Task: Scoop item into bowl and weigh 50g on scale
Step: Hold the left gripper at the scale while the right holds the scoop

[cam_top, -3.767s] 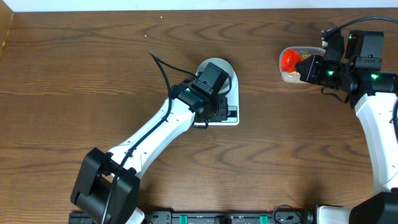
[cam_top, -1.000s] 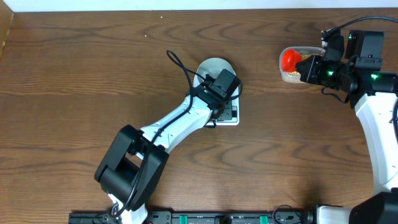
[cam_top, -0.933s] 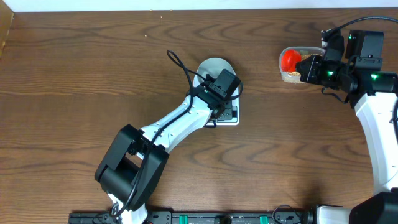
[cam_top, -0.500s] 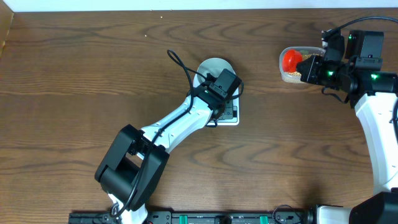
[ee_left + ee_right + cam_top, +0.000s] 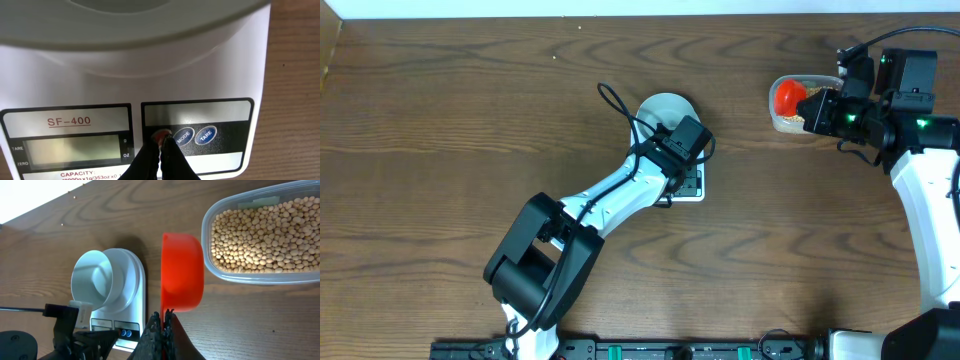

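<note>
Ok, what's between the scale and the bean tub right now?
Only bare wooden table, seen overhead, lies between scale and tub; the red scoop hangs at the tub's scale-side end.

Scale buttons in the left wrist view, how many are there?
3, in a row on the scale, right of its display: a reddish one partly hidden by the left gripper's shut tips, then MODE, then TARE furthest right.
</note>
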`<state>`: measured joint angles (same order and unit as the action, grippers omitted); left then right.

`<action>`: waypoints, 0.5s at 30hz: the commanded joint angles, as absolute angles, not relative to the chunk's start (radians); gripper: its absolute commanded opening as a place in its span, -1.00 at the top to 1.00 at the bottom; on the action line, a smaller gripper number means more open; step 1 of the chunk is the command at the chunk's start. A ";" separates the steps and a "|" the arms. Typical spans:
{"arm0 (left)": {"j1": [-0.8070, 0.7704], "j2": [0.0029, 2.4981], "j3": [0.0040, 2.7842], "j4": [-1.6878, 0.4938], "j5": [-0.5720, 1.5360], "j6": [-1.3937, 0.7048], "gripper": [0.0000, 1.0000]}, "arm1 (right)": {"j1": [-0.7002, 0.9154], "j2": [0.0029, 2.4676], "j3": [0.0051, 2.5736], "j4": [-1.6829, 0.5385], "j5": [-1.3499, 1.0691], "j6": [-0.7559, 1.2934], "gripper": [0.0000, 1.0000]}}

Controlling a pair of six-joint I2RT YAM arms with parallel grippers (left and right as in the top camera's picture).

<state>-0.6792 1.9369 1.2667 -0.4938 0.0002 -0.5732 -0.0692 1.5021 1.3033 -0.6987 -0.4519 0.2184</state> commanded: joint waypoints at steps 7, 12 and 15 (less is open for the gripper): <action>-0.682 1.943 1.262 -0.484 -0.044 -0.574 0.85 | -0.075 1.483 1.323 -0.700 -0.450 0.201 0.98; -0.682 1.943 1.262 -0.485 -0.047 -0.574 0.85 | -0.075 1.483 1.323 -0.701 -0.451 0.201 0.98; -0.682 1.948 1.261 -0.484 -0.047 -0.574 0.86 | -0.075 1.483 1.323 -0.702 -0.451 0.201 0.98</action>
